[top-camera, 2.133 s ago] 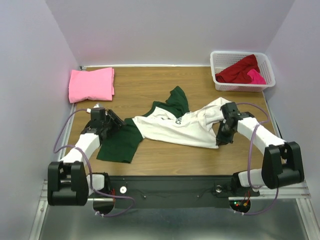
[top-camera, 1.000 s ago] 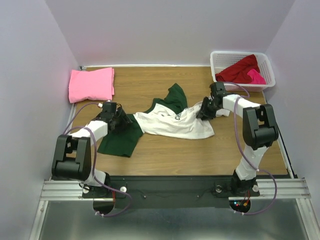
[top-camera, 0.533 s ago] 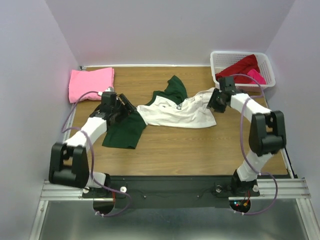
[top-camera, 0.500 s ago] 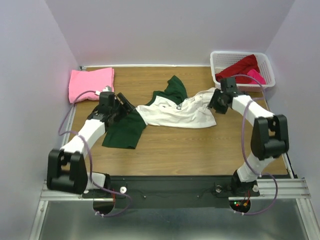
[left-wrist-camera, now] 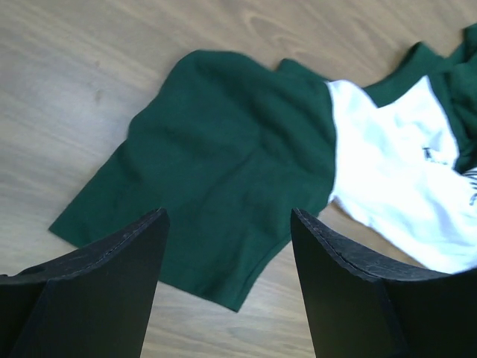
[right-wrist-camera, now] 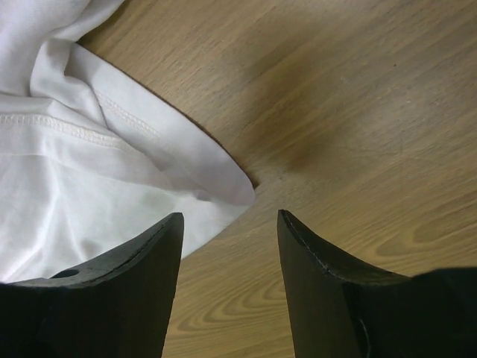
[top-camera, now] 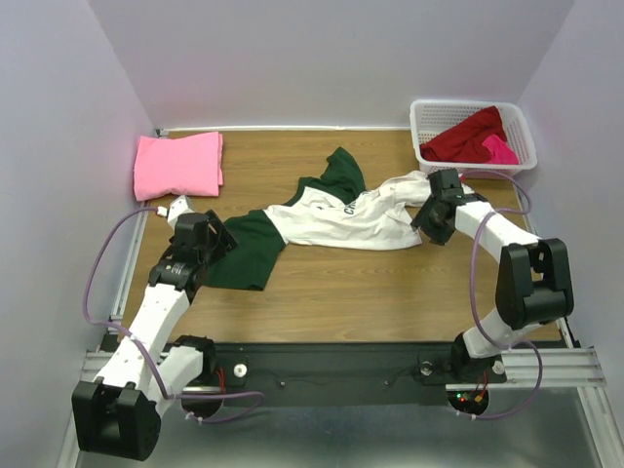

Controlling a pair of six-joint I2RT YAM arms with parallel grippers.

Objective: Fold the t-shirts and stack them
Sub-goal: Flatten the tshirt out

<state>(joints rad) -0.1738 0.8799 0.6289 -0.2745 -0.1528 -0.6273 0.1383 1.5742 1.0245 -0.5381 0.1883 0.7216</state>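
At the far left of the brown wooden table (top-camera: 390, 292) lies the plain pink t-shirt (top-camera: 177, 164), folded into a neat square; it probably sits there as the base of the stack, well apart from the work in the middle; the left gripper (left-wrist-camera: 227, 216) hangs just above the near-left dark green sleeve (left-wrist-camera: 216, 179) with its fingers spread and nothing between them; the white t-shirt with dark green sleeves and black print (top-camera: 341, 219) stretches across the middle of the table, seemingly drawn out sideways so it can be flattened for folding; the right gripper (right-wrist-camera: 229, 216) hovers over the tee's right hem corner (right-wrist-camera: 223, 183), also spread and empty; at the far right the white plastic lattice basket (top-camera: 426, 107) holds the dark red t-shirt (top-camera: 466, 136) and the magenta t-shirt (top-camera: 499, 149), which I judge are waiting their turn.

Only the overhead view shows the pink tee, the basket and the whole rumpled body with its second sleeve bunched at the far side; the left wrist view alone shows the near sleeve lying smooth; the right wrist view alone shows the stitched hem creased and doubled over.
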